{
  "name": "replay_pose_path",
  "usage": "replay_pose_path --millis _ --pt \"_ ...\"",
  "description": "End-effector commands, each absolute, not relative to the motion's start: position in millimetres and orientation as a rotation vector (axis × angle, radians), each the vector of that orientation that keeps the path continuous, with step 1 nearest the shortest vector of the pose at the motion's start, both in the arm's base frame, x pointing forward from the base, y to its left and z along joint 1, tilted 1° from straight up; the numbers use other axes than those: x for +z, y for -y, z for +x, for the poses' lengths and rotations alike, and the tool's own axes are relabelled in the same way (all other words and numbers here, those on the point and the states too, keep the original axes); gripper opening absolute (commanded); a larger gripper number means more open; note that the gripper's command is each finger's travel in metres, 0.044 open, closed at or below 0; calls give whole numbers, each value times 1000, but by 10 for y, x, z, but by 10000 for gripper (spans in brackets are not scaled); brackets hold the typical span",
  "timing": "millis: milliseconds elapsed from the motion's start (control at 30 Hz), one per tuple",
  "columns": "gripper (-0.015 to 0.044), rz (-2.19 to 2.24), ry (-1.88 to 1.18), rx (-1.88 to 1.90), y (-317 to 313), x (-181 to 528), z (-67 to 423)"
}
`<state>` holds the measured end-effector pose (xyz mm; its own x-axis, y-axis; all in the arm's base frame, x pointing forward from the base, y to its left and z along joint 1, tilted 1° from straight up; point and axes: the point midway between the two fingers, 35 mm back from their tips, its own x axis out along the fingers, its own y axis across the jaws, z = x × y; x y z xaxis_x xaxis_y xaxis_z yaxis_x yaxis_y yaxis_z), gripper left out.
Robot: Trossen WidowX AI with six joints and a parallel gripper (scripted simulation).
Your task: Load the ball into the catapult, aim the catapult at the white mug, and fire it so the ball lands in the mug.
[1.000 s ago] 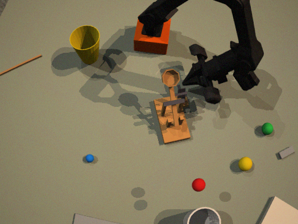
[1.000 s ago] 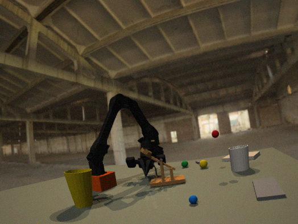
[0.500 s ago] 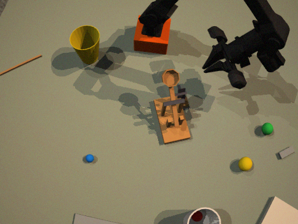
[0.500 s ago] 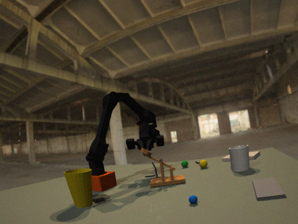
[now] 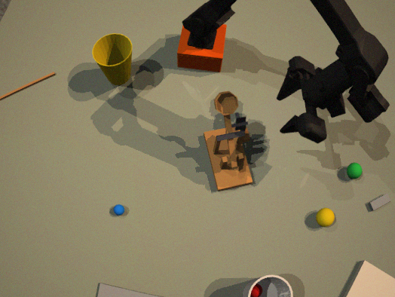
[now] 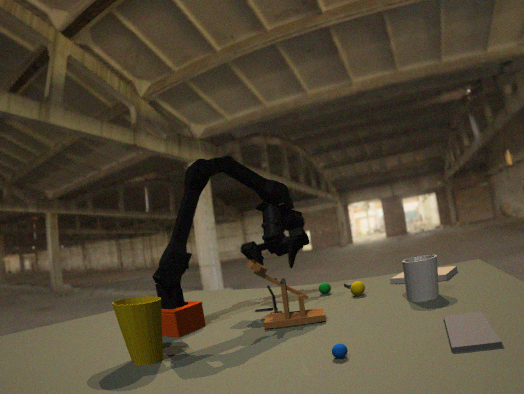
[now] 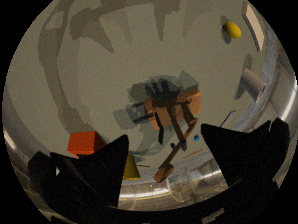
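The red ball (image 5: 256,290) shows inside the white mug (image 5: 271,277) (image 6: 421,281) (image 7: 254,86), against its inner left side; the frame edge cuts off the mug's lower part in the top view. The wooden catapult (image 5: 234,182) (image 6: 295,320) (image 7: 195,101) stands on the table with its base's far end from the cup toward the mug. Its throwing arm slopes, with the empty cup (image 5: 226,103) (image 6: 257,268) (image 7: 163,173) at the raised end. My gripper (image 5: 280,114) (image 6: 275,263) (image 7: 165,134) is open and empty, above and to the side of the catapult.
A yellow-green bucket (image 5: 118,75) (image 6: 140,335) stands near the orange arm base (image 5: 200,62) (image 6: 187,320). Blue (image 5: 119,209) (image 6: 339,351), green (image 5: 354,170) (image 6: 325,288) and yellow (image 5: 325,217) (image 6: 357,288) balls lie apart. A thin stick (image 5: 28,86), a small grey block (image 5: 379,202) and flat slabs lie around.
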<state>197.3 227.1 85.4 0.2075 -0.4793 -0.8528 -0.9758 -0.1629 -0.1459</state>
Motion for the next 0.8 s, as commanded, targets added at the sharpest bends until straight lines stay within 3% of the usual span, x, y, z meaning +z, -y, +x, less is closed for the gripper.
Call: replay_pose_path --millis 0,767 --pt "440 -1595 -1349 829 -2352 918 2191" --pt "440 -850 -1165 631 -2532 1482 3535"
